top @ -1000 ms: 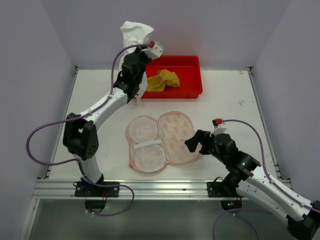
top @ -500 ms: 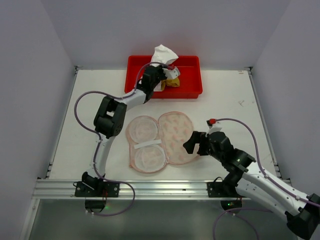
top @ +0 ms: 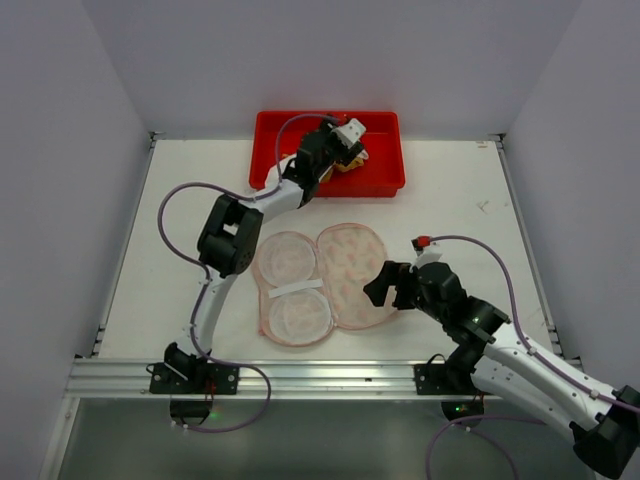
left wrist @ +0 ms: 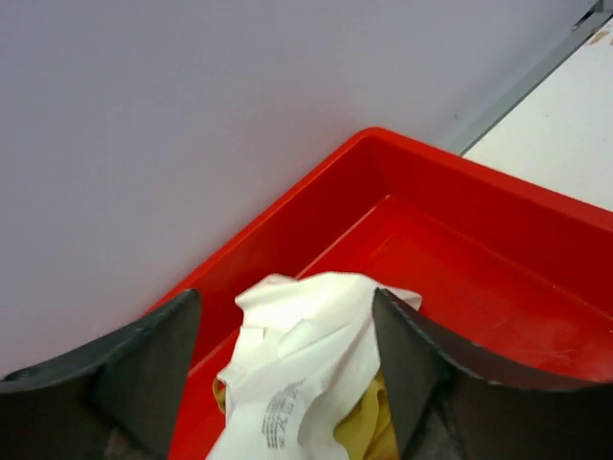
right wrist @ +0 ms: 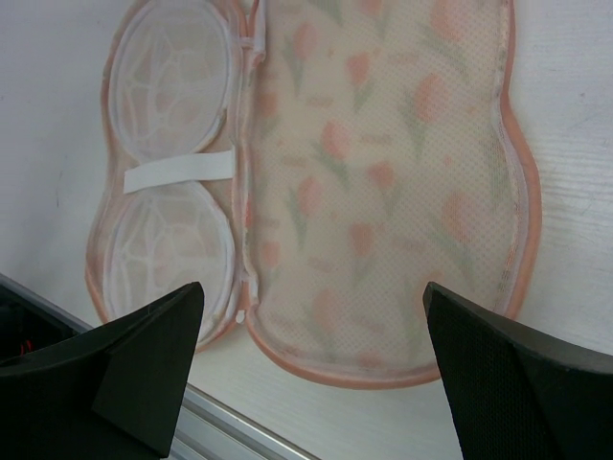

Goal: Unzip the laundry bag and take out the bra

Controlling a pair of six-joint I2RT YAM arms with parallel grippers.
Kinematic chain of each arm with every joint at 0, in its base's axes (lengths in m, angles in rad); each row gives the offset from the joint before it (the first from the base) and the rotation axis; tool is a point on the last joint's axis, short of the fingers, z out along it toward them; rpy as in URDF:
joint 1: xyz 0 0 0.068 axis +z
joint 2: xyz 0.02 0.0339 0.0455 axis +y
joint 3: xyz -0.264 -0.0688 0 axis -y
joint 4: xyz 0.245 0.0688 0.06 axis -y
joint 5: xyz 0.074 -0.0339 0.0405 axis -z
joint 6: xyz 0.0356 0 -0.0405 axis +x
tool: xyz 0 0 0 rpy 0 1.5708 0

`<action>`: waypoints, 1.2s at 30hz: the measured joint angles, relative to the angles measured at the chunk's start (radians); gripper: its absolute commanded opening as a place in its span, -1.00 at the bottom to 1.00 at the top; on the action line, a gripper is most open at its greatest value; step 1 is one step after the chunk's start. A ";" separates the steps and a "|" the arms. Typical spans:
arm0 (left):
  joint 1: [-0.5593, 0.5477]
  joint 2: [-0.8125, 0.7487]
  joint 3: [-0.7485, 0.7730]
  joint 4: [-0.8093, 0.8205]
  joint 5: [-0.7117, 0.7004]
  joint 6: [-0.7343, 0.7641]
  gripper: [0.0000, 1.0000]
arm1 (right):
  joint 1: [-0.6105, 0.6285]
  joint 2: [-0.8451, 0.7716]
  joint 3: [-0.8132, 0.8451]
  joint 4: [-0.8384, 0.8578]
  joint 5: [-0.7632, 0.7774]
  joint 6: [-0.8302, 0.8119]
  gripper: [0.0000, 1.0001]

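The laundry bag (top: 350, 265) lies unzipped and spread flat on the table, printed half on the right, pale lining half (right wrist: 172, 182) on the left. The white bra sits crumpled in the red tray (left wrist: 460, 278). In the top view white bits of the bra (top: 352, 163) show on both sides of the arm. My left gripper (left wrist: 287, 383) hangs over the tray, open, with the bra lying loose between its fingers (left wrist: 144, 374). My right gripper (right wrist: 316, 374) stands open, with nothing in it, just above the bag's near right edge (right wrist: 383, 192).
The red tray (top: 390, 185) stands at the back of the table against the wall. An aluminium rail (top: 300, 375) runs along the near edge, with both arm bases on it. Grey walls close in the left, right and back sides.
My left arm swung from high at the back left over to the tray, lowered the bra into it, and its jaws opened. The right gripper edged slightly left.
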 measured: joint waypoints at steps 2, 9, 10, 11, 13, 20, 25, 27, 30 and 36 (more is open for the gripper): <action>-0.003 -0.019 -0.007 -0.047 -0.061 -0.081 0.74 | 0.000 -0.002 0.000 0.007 0.000 0.000 0.97; -0.003 -0.252 -0.114 -0.338 -0.355 -0.333 0.84 | 0.000 -0.002 -0.010 0.032 -0.020 0.001 0.97; -0.003 -0.289 -0.123 -0.385 -0.386 -0.365 0.84 | 0.000 -0.002 -0.014 0.037 -0.022 0.001 0.97; -0.002 -0.327 -0.139 -0.417 -0.414 -0.402 0.84 | 0.000 -0.002 -0.019 0.043 -0.026 0.002 0.97; -0.002 -0.408 -0.190 -0.480 -0.462 -0.469 0.85 | -0.001 -0.002 -0.029 0.051 -0.031 0.003 0.97; 0.002 -0.649 -0.583 -0.499 -0.527 -0.645 0.80 | -0.004 -0.002 -0.039 0.076 -0.050 0.005 0.97; 0.041 -0.684 -0.813 -0.422 -0.512 -0.695 0.76 | -0.005 -0.004 -0.043 0.094 -0.070 0.008 0.97; 0.063 -0.684 -0.855 -0.401 -0.509 -0.697 0.75 | -0.005 -0.005 -0.045 0.097 -0.071 0.008 0.97; 0.083 -0.677 -0.867 -0.337 -0.507 -0.697 0.72 | -0.005 -0.010 -0.050 0.098 -0.072 0.008 0.97; 0.083 -0.634 -0.862 -0.237 -0.490 -0.697 0.68 | -0.005 -0.018 -0.055 0.102 -0.072 0.008 0.97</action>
